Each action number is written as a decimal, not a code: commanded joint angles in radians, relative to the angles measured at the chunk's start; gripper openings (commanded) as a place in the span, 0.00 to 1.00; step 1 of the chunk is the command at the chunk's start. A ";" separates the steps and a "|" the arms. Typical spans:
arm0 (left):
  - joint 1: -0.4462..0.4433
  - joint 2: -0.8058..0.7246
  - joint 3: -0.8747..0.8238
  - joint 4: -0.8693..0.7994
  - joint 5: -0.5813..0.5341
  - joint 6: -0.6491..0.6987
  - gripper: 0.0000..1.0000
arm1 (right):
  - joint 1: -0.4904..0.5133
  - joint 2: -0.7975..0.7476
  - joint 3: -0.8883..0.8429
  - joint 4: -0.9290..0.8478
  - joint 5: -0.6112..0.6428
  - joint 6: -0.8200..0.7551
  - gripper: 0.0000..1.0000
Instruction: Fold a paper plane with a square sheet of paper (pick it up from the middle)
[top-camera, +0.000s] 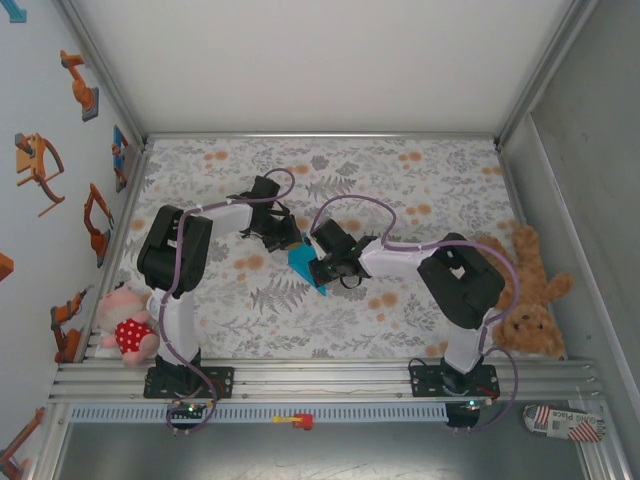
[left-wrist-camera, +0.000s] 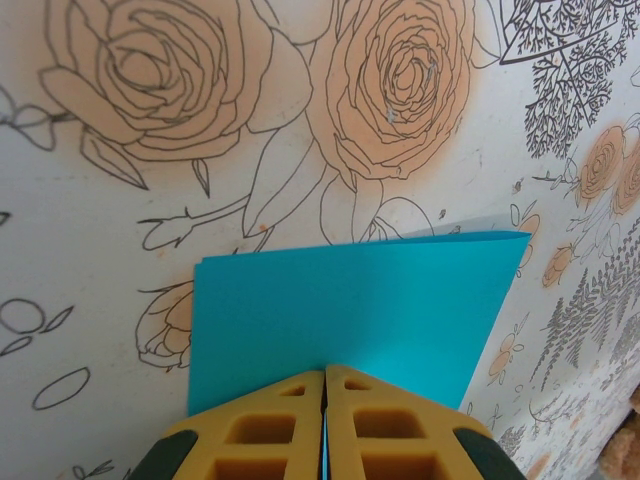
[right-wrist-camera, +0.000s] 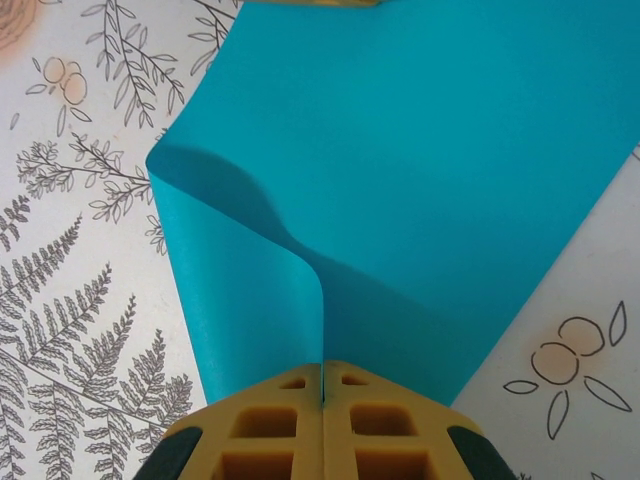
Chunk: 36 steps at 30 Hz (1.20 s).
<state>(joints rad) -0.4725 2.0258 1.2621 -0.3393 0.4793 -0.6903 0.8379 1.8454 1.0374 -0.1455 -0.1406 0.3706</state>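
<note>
square sheet of paper (left-wrist-camera: 350, 310), pinched by left gripper (left-wrist-camera: 324, 378), by right gripper (right-wrist-camera: 322, 370)

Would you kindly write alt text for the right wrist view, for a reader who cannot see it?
The right gripper, jaws shut, pinches a bright turquoise sheet of paper that curls over in a loose fold on its left side. Beneath lies a floral tablecloth.

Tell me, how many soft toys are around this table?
2. A pink doll in red sits beside the left arm's base; a brown teddy bear lies beside the right arm. More could be hidden behind them.
</note>
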 joint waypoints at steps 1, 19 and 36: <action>-0.011 0.045 -0.011 -0.064 -0.023 0.021 0.10 | -0.007 0.021 0.030 -0.025 0.006 0.004 0.00; -0.011 0.045 -0.009 -0.064 -0.024 0.020 0.10 | -0.011 0.023 0.034 -0.039 0.023 0.004 0.00; 0.009 -0.130 -0.036 -0.038 -0.054 -0.034 0.20 | -0.011 0.043 0.023 -0.041 0.005 0.006 0.00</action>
<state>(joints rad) -0.4713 1.9816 1.2510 -0.3580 0.4526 -0.7021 0.8322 1.8610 1.0523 -0.1608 -0.1383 0.3706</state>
